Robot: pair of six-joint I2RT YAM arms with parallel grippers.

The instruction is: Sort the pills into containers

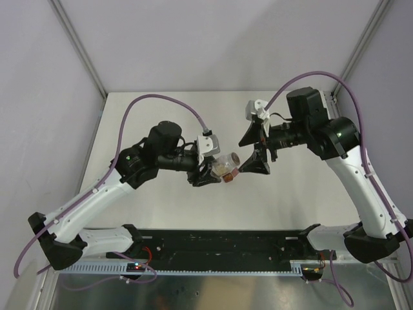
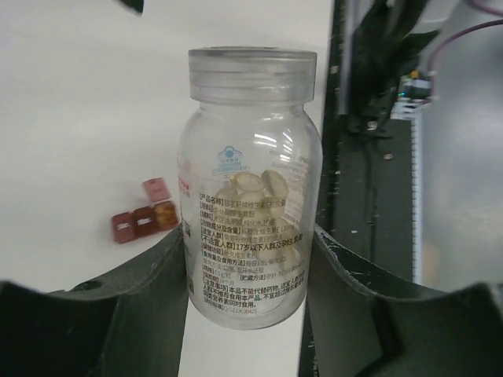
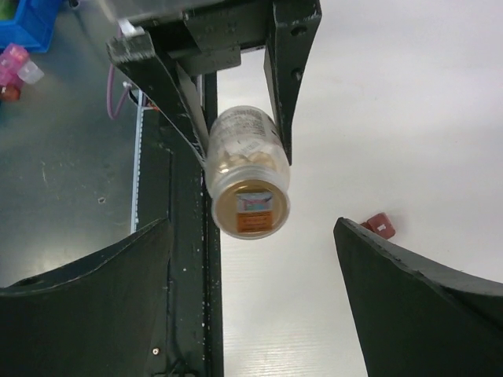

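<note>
My left gripper [image 2: 250, 314] is shut on a clear pill bottle [image 2: 250, 196], which it holds by the lower body with the clear cap still on. Pale yellowish pills [image 2: 263, 188] lie inside it. The bottle [image 1: 224, 166] hangs above the table's middle, lying sideways with its cap towards the right arm. The containers [image 2: 144, 218], a dark red strip of three compartments, lie on the white table; one lid stands open. My right gripper [image 3: 251, 267] is open wide just short of the bottle's cap [image 3: 250, 206] and touches nothing. The containers [image 3: 379, 225] peek out beside its right finger.
A black rail [image 1: 219, 245] runs along the near edge, with a bare metal sheet [image 3: 63, 181] past it. A blue bin [image 3: 31, 20] and small pink items [image 3: 16, 63] lie out on that sheet. Grey walls [image 1: 71, 45] close in the white table [image 1: 193, 110].
</note>
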